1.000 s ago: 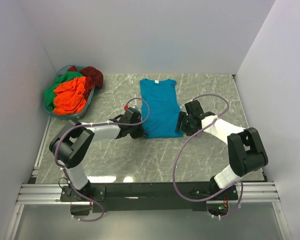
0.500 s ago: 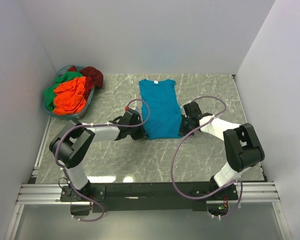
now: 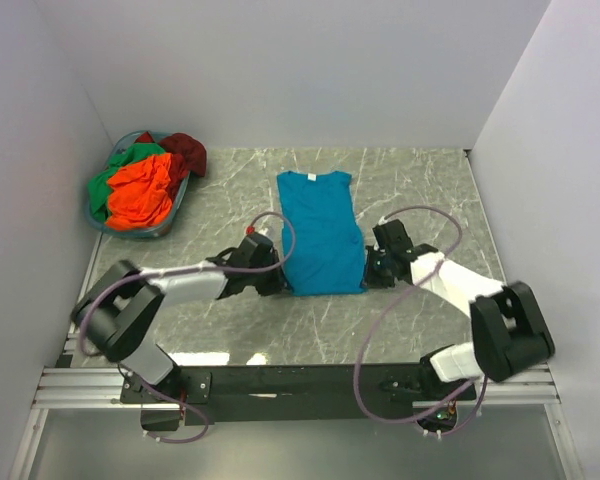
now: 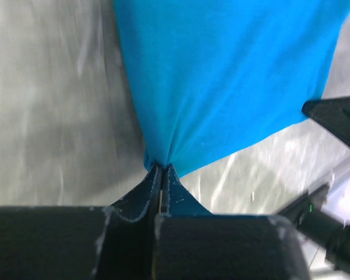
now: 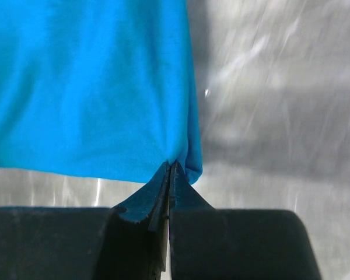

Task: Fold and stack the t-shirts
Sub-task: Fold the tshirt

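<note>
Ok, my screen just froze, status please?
Left claw shut on blue shirt, near left corner. Right claw shut on its near right corner. Basket with other shirts far left, not in the way.

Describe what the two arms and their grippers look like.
Left arm and right arm: black joints, white link covers, a purplish-grey cable looping along each. Left gripper and right gripper: black fingers tapering to thin tips, whitish scuffs on the edges. A small red tab sits near the left wrist.
</note>
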